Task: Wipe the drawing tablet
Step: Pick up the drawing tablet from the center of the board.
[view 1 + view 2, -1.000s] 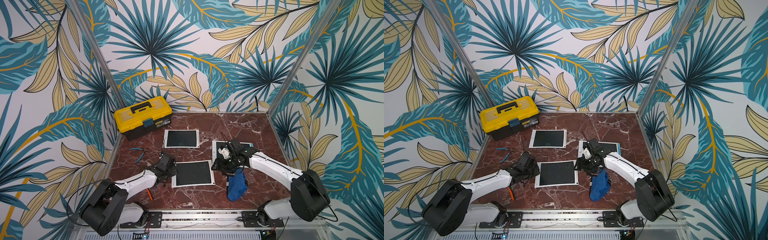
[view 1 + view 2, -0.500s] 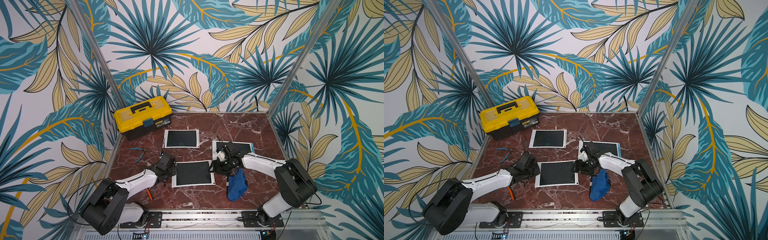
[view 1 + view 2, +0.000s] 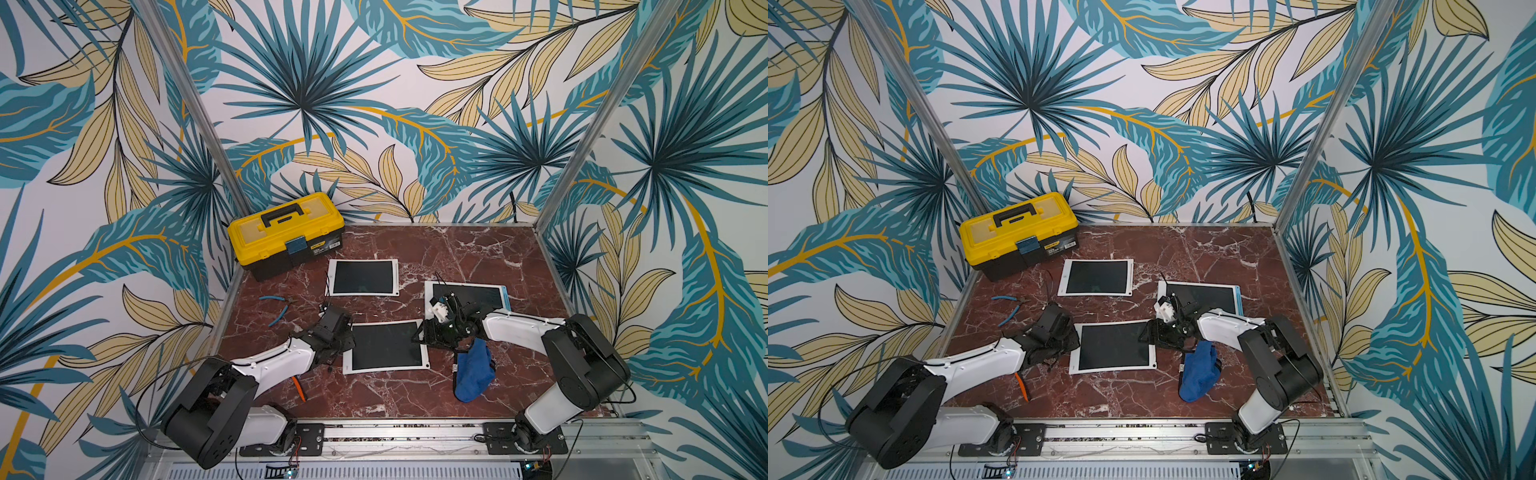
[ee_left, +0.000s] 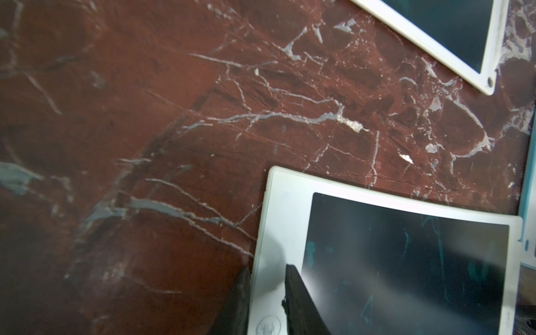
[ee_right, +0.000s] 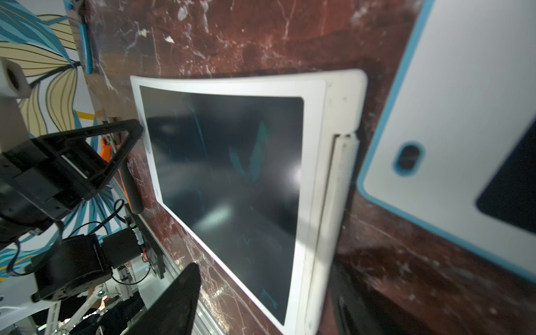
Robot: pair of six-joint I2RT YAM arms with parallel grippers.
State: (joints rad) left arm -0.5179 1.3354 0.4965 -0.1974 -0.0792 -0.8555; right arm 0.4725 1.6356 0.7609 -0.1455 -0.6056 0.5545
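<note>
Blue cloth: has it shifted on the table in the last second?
No. The crumpled blue cloth lies where it did on the red marble tabletop, just off the near corner of the closest white-framed drawing tablet, in both top views.

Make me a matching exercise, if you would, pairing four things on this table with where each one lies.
Things:
1. yellow toolbox
2. blue cloth
3. blue-handled pliers
4. blue-edged drawing tablet

Places:
A. right of centre, its near corner hidden by the right arm
B. back left corner of the tabletop
C. on bare marble just in front of the toolbox
D. crumpled near the front, beside the right arm

Pairs: 1-B, 2-D, 3-C, 4-A
</note>
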